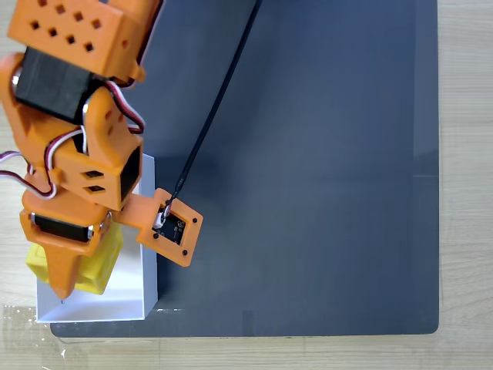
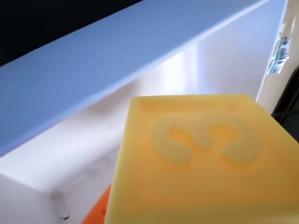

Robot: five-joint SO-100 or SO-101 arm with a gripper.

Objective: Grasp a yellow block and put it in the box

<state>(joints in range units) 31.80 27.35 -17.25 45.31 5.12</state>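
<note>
The orange gripper (image 1: 68,287) is closed on the bright yellow plastic cube (image 1: 98,266), holding it inside the white rectangular open-top box (image 1: 146,231) at the dark worktop's (image 1: 323,169) edge.

box (image 1: 146,231) walls hemming yellow block (image 1: 96,266), open mat (image 1: 323,154) rightward

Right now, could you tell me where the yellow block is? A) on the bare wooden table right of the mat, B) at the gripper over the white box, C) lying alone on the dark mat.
B: the fixed view shows the yellow block at the gripper, above the box.
</note>
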